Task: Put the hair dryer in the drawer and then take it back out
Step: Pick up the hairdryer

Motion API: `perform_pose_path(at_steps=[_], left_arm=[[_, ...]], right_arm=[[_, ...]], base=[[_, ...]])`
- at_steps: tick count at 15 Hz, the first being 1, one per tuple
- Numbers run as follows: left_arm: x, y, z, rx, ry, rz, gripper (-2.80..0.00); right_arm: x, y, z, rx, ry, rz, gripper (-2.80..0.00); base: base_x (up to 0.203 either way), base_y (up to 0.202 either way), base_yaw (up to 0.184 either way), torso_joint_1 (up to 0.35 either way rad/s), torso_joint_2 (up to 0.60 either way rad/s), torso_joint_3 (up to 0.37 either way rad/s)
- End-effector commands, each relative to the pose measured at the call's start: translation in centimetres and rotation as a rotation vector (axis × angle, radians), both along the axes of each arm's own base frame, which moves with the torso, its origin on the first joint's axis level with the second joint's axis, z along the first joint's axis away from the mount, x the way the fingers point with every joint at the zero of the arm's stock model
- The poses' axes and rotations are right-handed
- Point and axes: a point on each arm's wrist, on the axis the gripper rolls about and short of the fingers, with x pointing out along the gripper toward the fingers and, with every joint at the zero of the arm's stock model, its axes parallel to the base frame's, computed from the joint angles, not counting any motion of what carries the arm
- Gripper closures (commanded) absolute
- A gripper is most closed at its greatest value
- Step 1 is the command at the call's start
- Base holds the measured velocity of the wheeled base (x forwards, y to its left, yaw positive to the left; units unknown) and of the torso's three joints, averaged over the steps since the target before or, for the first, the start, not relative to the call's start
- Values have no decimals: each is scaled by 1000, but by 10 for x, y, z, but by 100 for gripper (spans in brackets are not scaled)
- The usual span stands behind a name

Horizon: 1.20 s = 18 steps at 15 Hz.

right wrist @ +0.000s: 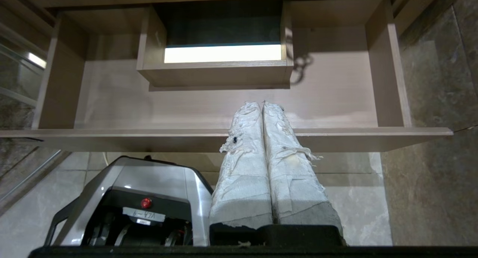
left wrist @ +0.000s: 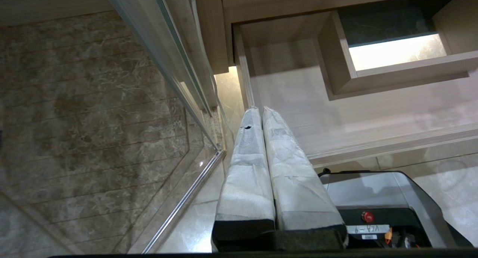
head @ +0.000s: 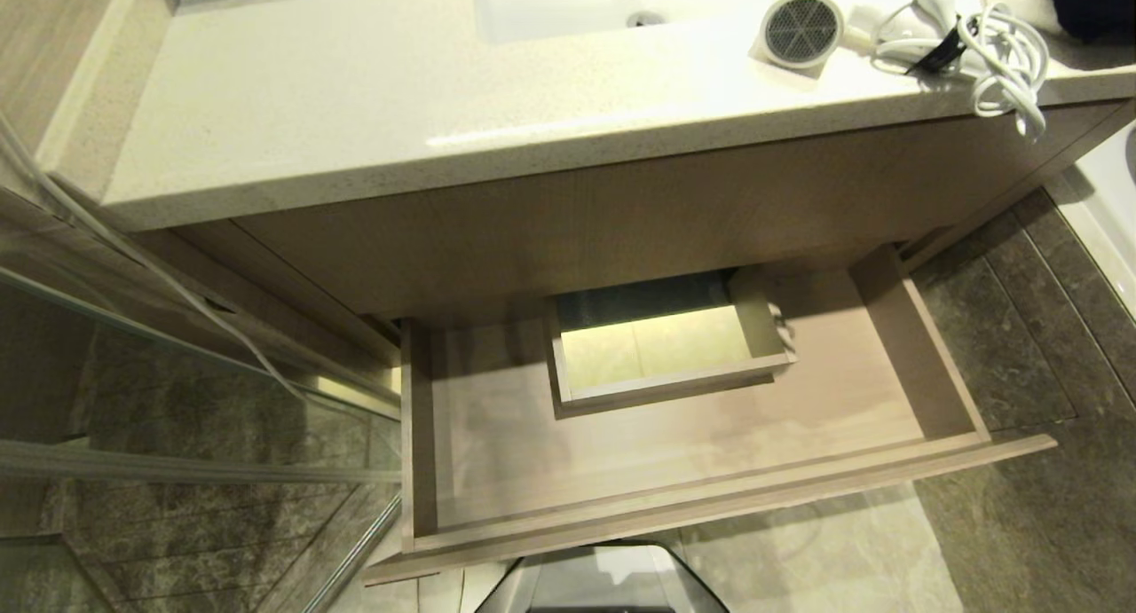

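Observation:
The white hair dryer point(head: 808, 29) lies on the pale vanity counter point(head: 355, 107) at the far right, its round grey grille facing me and its bundled white cord point(head: 994, 54) trailing over the counter edge. Below, the wide wood-grain drawer point(head: 710, 498) stands pulled out and holds nothing; a boxed cutout point(head: 661, 347) sits at its mid-back. Neither arm shows in the head view. My left gripper point(left wrist: 258, 109) hangs shut near the drawer's left front corner point(left wrist: 246, 101). My right gripper point(right wrist: 261, 104) hangs shut in front of the drawer point(right wrist: 224, 133), holding nothing.
A white sink basin point(head: 568, 5) is set into the counter behind. A glass shower panel with a metal rail point(head: 177, 391) stands to the left. Dark stone floor tiles point(head: 1021, 329) lie to the right. My own base point(head: 603, 582) sits just below the drawer front.

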Motion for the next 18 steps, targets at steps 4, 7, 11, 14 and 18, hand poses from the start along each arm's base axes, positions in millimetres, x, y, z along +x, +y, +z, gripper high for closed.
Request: perform_pose_path(at_steps=[4,7,11,14,18], left_arm=[[0,0,-1,-1,2,1,0],[0,0,-1,-1,2,1,0],[0,0,-1,-1,2,1,0],[0,0,-1,-1,2,1,0],[0,0,-1,-1,2,1,0]], right_arm=[[-1,0,-6,2,-20,0,0],[-1,0,-6,2,-21,2,0],[-1,0,-6,-1,-22,0,0],[-1,0,-6,-4,-24,5,0],[-1,0,-6,-31,-29,3,0]], base=[[0,0,0,279,-516,-239],[0,0,0,204,-373,-169],[0,0,0,184,-340,-159],[0,0,0,170,-331,-156],[0,0,0,13,-32,-10]])
